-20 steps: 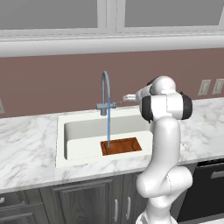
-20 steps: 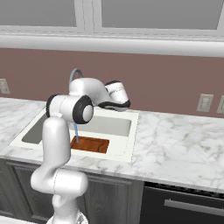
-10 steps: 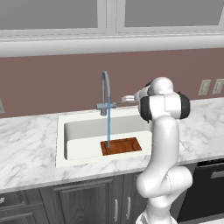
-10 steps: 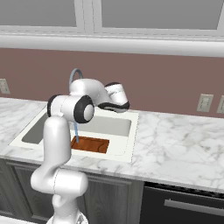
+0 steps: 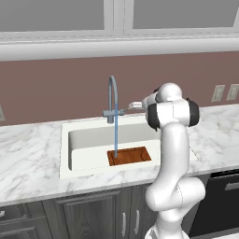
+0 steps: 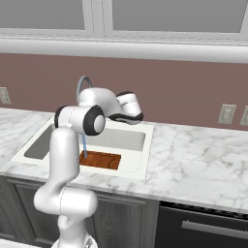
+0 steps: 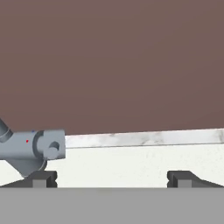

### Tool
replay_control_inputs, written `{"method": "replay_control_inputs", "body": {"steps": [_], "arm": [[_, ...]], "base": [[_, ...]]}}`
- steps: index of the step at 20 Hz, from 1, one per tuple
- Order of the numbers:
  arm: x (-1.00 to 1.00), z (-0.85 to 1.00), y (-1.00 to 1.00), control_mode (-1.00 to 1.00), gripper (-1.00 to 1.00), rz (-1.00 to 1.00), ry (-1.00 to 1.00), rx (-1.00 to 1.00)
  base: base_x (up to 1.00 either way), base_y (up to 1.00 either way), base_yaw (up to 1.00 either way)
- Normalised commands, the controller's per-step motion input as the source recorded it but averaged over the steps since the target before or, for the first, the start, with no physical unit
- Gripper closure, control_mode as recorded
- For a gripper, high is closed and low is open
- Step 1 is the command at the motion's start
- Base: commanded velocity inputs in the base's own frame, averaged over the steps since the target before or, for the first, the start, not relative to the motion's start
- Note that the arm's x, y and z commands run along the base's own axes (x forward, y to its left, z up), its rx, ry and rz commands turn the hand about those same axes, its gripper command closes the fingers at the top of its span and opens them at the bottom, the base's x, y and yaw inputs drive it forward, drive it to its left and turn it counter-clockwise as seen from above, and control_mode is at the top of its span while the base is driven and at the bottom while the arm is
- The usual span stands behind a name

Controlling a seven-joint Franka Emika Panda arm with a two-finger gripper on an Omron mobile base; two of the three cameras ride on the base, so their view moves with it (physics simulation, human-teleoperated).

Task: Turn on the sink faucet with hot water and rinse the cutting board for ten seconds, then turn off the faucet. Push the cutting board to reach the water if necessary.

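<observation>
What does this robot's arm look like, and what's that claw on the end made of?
The arm is glossy white, built from rounded tube-like segments, with dark bands at the joints and a bulging white base. No loose cables show. The claw ends in two small dark grey, blocky finger tips, seen in the hand view.

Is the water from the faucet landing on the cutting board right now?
Yes, in the left base view the water falls straight from the faucet onto the left end of the cutting board in the sink.
</observation>
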Motion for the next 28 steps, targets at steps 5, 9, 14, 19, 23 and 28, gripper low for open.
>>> {"method": "replay_control_inputs", "body": {"steps": [5,9,14,19,23,28], "arm": [[0.12,-0.01,0.00,-1.00,-1.00,0.00,0.00,0.00],[0.15,0.00,-0.01,-1.00,-1.00,0.00,0.00,0.00],[0.16,-0.04,-0.01,-1.00,-1.00,0.00,0.00,0.00],[0.08,-0.08,0.00,-1.00,-1.00,0.00,0.00,0.00],[0.00,-0.08,-0.11,-1.00,-1.00,0.01,0.00,0.00],[0.00,-0.07,-0.13,-1.00,-1.00,0.02,0.00,0.00]], "base": [[0.00,0.00,0.00],[0.00,0.00,0.00],[0.00,0.00,0.00],[0.00,0.00,0.00],[0.00,0.00,0.00],[0.00,0.00,0.00]]}}
